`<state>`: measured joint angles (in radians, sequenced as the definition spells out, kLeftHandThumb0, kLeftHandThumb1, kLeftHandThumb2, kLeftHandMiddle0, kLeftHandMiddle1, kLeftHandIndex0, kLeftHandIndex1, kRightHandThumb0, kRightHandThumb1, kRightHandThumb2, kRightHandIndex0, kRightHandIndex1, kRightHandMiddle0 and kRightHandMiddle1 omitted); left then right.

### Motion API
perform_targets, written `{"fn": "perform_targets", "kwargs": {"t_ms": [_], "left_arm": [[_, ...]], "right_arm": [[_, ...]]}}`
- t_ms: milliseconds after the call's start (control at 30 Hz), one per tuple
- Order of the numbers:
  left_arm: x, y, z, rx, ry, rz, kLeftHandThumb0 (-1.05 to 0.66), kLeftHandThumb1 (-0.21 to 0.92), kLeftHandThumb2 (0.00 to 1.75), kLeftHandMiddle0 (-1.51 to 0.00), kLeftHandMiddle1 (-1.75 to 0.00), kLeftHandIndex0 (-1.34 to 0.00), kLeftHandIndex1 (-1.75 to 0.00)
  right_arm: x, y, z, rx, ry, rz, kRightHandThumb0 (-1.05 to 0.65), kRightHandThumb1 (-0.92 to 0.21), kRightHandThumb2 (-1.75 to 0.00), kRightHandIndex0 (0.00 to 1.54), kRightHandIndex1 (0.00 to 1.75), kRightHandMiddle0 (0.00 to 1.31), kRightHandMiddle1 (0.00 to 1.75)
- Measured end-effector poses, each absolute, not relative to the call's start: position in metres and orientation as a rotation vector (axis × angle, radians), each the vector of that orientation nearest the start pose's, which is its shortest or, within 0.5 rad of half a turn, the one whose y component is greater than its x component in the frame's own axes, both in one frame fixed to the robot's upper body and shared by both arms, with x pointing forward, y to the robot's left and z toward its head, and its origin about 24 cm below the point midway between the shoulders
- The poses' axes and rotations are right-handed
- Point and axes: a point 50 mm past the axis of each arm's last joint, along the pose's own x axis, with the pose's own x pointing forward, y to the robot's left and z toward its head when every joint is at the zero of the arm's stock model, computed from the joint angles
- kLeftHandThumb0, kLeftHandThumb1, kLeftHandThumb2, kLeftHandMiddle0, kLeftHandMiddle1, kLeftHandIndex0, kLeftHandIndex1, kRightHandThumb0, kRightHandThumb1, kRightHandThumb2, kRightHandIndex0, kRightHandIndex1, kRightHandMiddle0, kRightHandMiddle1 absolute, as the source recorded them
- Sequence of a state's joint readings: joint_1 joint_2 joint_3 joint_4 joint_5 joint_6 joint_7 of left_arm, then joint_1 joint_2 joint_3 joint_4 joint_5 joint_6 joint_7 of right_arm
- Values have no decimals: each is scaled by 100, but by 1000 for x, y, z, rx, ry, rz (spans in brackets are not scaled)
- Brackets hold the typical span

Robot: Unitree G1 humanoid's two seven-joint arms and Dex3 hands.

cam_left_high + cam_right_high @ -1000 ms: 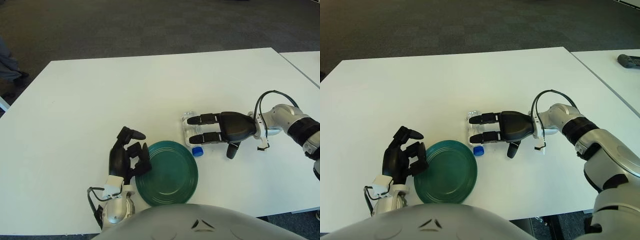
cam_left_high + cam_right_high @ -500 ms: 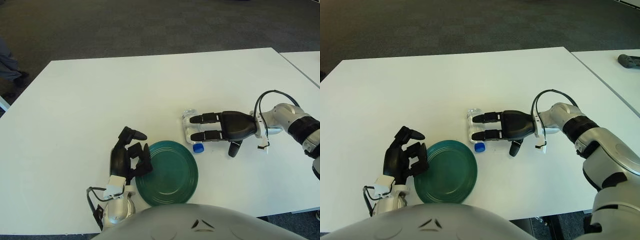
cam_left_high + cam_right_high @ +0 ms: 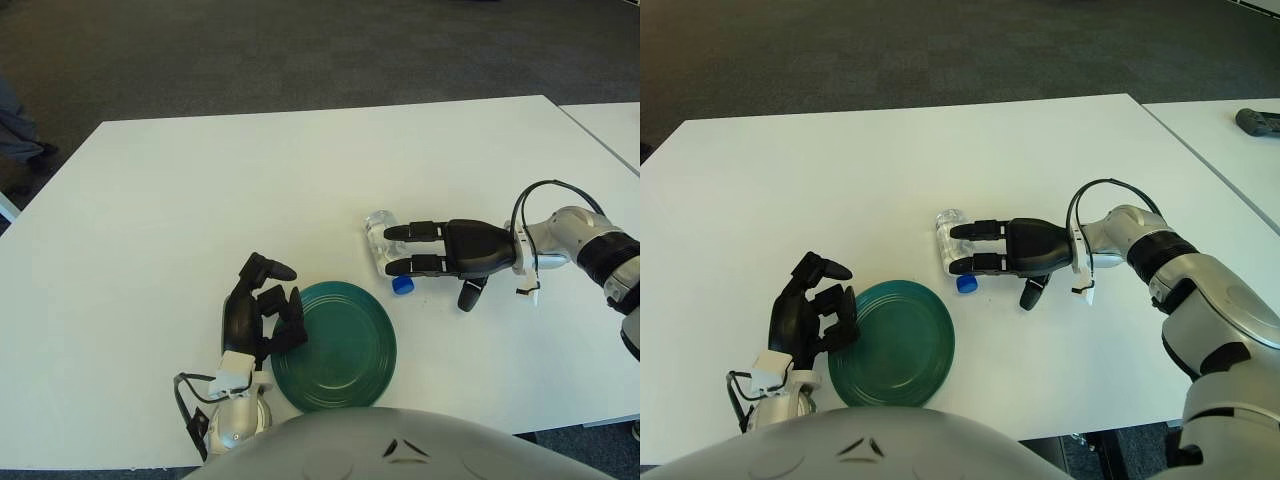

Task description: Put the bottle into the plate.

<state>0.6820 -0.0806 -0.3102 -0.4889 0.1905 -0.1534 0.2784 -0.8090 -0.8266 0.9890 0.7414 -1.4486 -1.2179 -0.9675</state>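
Bottle [image 3: 384, 252] lying on table [image 3: 200, 190], cap toward plate [image 3: 340, 345]. Right hand [image 3: 440, 250] nearer, fingers extended over it, thumb below; firm grip unclear. Left hand [image 3: 258, 318] half-curled, hovering over plate's left rim.

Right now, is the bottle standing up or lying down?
Lying down. The bottle lies on its side on the table, blue cap toward the plate, under the right hand's fingers.

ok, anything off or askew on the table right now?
Only the clear plastic bottle with the blue cap: it lies on its side, outside the green round plate. The right hand has its fingers over it. The left hand hovers over the plate's left rim. No spills or damage.
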Motion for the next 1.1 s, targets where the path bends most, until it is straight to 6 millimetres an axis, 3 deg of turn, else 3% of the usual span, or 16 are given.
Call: {"fn": "perform_targets", "kwargs": {"t_ms": [467,1100], "left_arm": [[128,120,56,-7,-16,223,-47,37,125,-129,-175,-57,-175],[128,120,56,-7,-16,229,-47,37,125,-129,-175,-57,-175]], "right_arm": [[267,-175,51,-1322,-1037,1369,-100,-92,-82,24,0,0,41],[271,-159,54,-1311,-1101,1372,-96,-92,-71,22,1,0,41]]}}
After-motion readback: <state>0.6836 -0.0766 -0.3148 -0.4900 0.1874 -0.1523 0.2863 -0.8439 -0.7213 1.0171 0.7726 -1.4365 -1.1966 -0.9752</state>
